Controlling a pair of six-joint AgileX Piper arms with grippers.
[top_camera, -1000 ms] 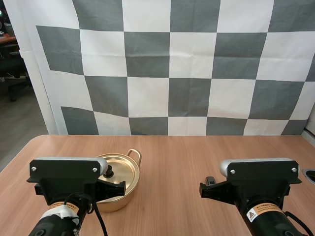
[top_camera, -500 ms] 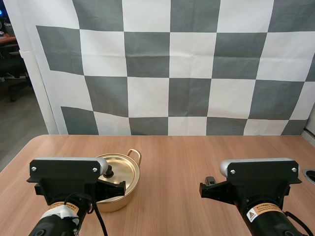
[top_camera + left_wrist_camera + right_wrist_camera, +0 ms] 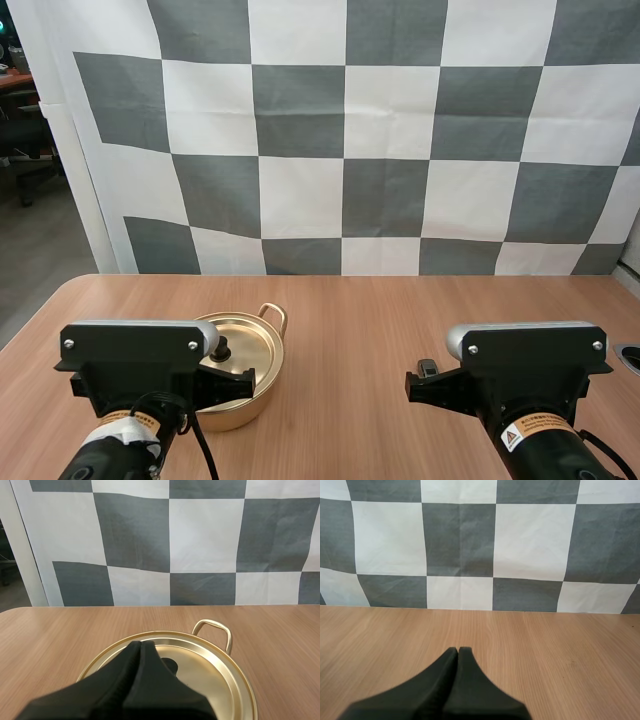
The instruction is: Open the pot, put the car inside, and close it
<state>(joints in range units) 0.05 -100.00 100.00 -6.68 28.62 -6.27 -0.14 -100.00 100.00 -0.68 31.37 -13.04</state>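
**Left wrist view.** The left tool (image 3: 141,646) is fully closed. Its two fingers lie together as one dark wedge and grip nothing. The lid (image 3: 210,675) is seated on the pot, just ahead of and below the tool's tips. The black knob (image 3: 171,666) sits immediately beyond the tips, beside them rather than between them. Whether the tips touch the knob cannot be determined. One looped handle (image 3: 214,629) stands on the pot's far side from the tool.

**Right wrist view.** The right tool (image 3: 458,652) is likewise fully closed and holds nothing. Bare desk (image 3: 560,650) lies ahead of its tips.

**High view.** This view adds the side wall of the pot (image 3: 250,395) and its position. The pot rests on the desk directly ahead of the left tool and is well apart from the right tool. The knob is seen upright at the lid's centre.

**Obscured.**
- In the left wrist view, the tool's own fingers cover the near part of the lid and half of the knob.
- In the high view, the left arm's housing covers the left side of the pot.
- In the high view, each arm's housing sits over its tool, so finger positions are hard to read there. The states reported come from the wrist views.
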